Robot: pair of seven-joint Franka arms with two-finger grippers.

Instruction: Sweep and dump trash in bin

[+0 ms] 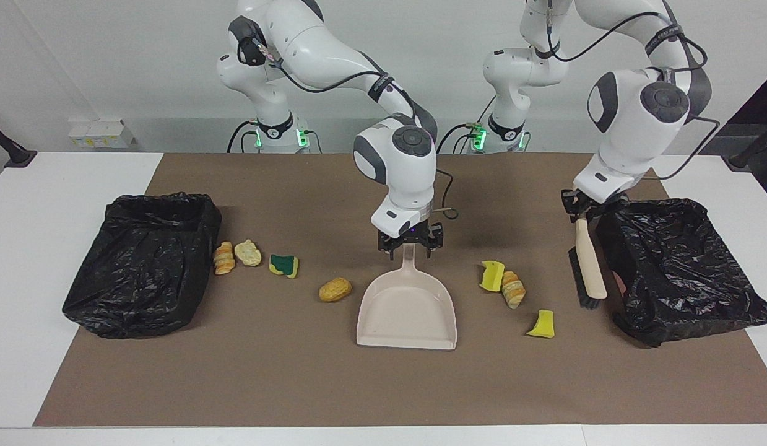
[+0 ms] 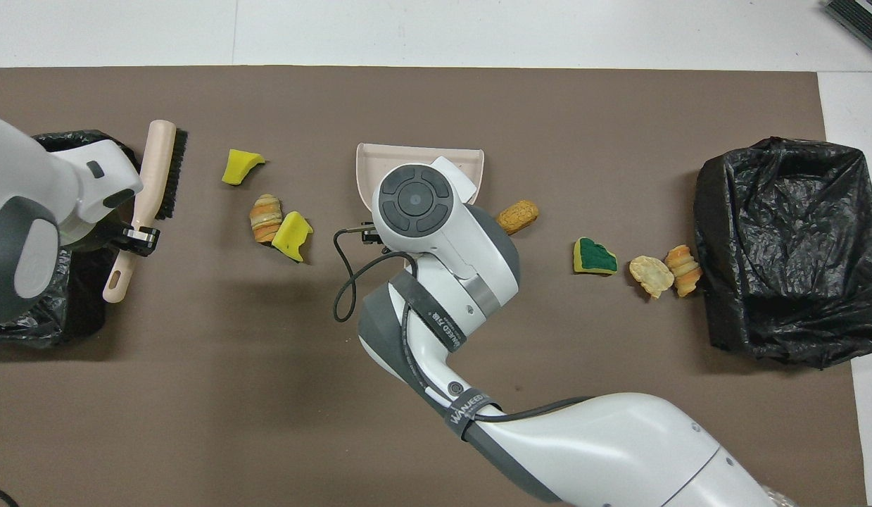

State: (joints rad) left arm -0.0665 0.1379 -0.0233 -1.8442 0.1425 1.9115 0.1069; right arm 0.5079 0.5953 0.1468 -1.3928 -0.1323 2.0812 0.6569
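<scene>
Beige brush (image 1: 589,263) clamped in left tool (image 1: 582,210); right tool (image 1: 411,243) hovers open above dustpan (image 1: 407,313) handle.

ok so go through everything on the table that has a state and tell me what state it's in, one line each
Left gripper: shut on the brush handle.
Brush: held, bristles down, beside a bin.
Right gripper: above the dustpan handle, jaws open, grip not settled.
Dustpan: flat on the mat, empty.
Two bins: lined with black bags, open.
Trash scraps: all seven loose on the mat.
</scene>
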